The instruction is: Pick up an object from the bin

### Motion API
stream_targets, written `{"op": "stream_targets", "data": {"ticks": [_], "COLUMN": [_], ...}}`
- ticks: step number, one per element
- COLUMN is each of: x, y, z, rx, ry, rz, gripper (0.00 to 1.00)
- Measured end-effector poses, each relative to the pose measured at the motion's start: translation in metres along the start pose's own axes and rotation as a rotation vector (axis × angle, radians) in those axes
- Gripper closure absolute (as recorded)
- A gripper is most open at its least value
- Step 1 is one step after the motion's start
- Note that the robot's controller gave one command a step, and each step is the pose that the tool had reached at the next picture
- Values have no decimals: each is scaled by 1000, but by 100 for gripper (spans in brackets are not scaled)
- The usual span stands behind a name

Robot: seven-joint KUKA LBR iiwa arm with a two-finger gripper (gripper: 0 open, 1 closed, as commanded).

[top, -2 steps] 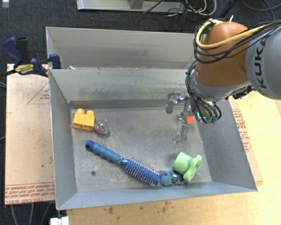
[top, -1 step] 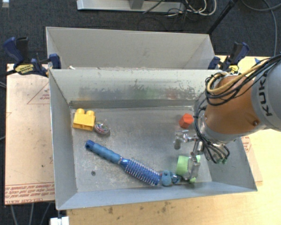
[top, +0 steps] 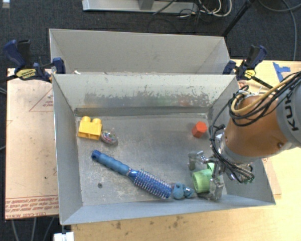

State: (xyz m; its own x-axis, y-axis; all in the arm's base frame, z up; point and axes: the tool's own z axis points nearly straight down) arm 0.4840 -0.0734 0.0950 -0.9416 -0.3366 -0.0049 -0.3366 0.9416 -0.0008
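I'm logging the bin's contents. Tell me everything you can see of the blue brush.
The brush is blue and looks like plastic. It has a slim rounded handle, then a wider head with rows of bristles, ending in a small knobby blue tip. It lies flat on the bin floor, diagonally, with the handle toward the back left and the tip toward the front right, near the front wall. The tip is next to a green thing; I cannot tell whether they touch.

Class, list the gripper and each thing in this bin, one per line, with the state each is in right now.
gripper: shut on the green cup, low in the front right corner.
green cup: held in the gripper.
blue hairbrush: lying flat, loose.
yellow brick: loose, resting on the floor.
orange block: loose, untouched.
round trinket: loose, beside the yellow brick.
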Motion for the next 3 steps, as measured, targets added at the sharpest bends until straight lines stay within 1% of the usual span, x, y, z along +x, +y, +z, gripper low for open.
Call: {"op": "stream_targets", "data": {"ticks": [1,2,3], "x": [1,-11,-48], "y": [1,-6,4], "z": [0,-72,27], "rx": [-1,3,-4], "ry": [3,-4,6], "rz": [-2,-8,125], "gripper": [100,100,100]}}
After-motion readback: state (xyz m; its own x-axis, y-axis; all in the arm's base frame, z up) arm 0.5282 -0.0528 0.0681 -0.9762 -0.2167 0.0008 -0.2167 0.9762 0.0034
